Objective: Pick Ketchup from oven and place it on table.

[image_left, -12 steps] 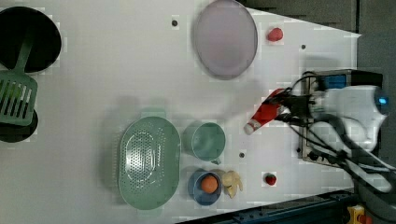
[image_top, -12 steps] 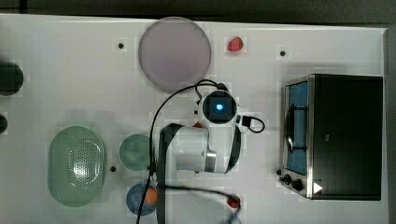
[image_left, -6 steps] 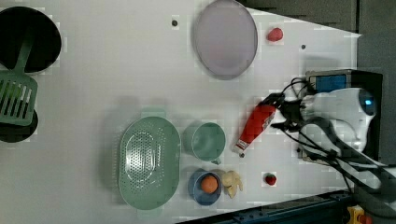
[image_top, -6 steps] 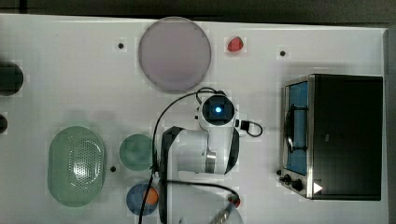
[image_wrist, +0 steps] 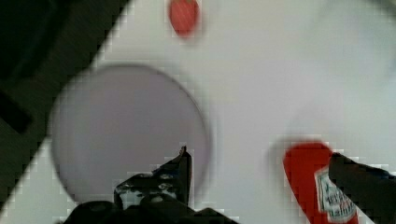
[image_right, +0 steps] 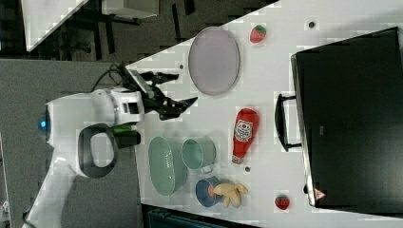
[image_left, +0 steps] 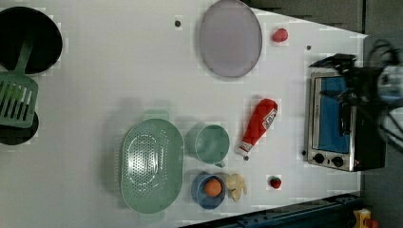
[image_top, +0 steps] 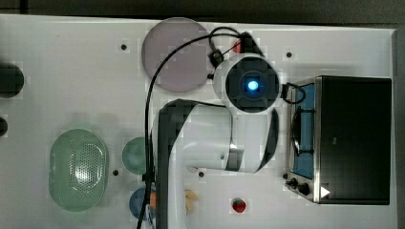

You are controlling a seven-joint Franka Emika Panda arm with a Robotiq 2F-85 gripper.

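Note:
The ketchup (image_left: 259,124) is a red bottle with a white cap. It lies on its side on the white table (image_left: 119,71), between the green cup and the oven (image_left: 332,123). The right view shows the ketchup (image_right: 244,133) just in front of the oven's (image_right: 351,118) dark handle. My gripper (image_right: 178,89) hangs high above the table, open and holding nothing. In the wrist view the gripper (image_wrist: 261,179) looks down on the ketchup (image_wrist: 313,182) near one fingertip. My arm (image_top: 215,138) covers the bottle in the top view.
A purple plate (image_left: 230,38) lies behind the bottle, with a strawberry (image_left: 280,34) beside it and another strawberry (image_left: 274,182) near the front edge. A green colander (image_left: 151,166), green cup (image_left: 211,142) and blue bowl (image_left: 209,190) stand at the left view's lower middle. A green spatula (image_left: 16,99) lies far left.
The fingers opened and let go of the ketchup, which now lies flat on the table. The arm has risen and swung towards the oven and the plate.

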